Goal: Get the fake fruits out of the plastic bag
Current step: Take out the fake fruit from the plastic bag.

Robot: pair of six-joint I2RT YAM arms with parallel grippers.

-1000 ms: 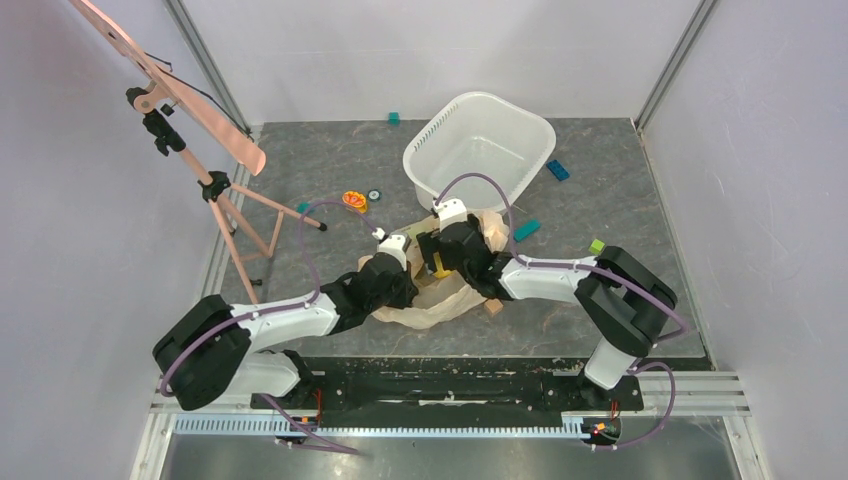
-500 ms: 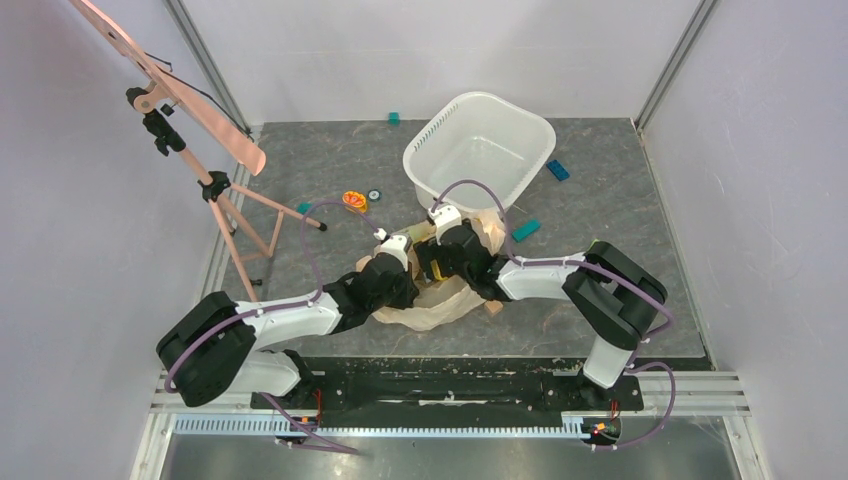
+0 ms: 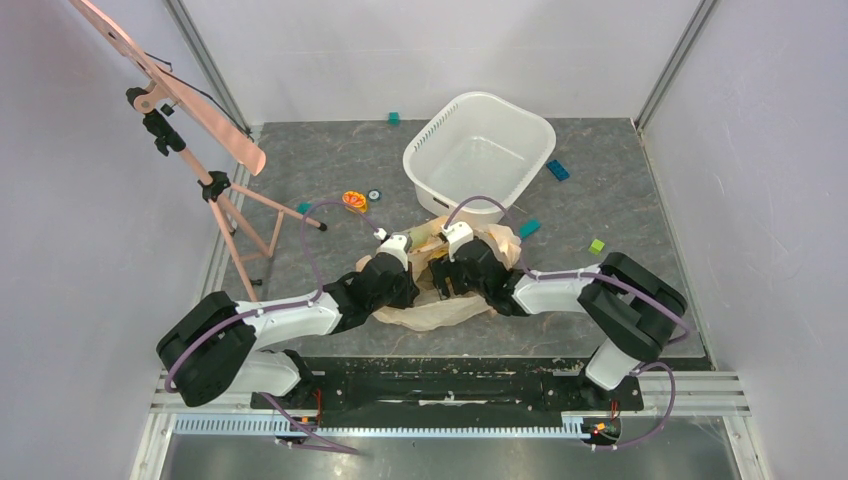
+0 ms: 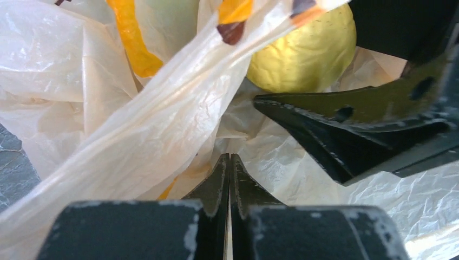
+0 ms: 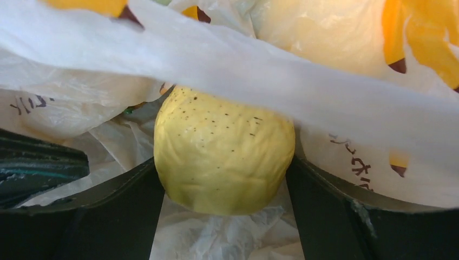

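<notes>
At centre frame, one yellow pear [image 5: 224, 146] sits ungripped between the fingers of the wide right claw [image 5: 224, 168]; the left claw [image 4: 230, 162] pinches one plastic bag [image 4: 135, 135].

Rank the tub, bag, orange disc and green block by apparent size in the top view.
1. Tub and bag: these look close in size. The arms hide part of the bag, so I won't rank one over the other.
2. Orange disc.
3. Green block, the smallest.

pear [image 5: 224, 157] in bag [image 3: 440, 312], tub [image 3: 425, 165] behind bag
</notes>
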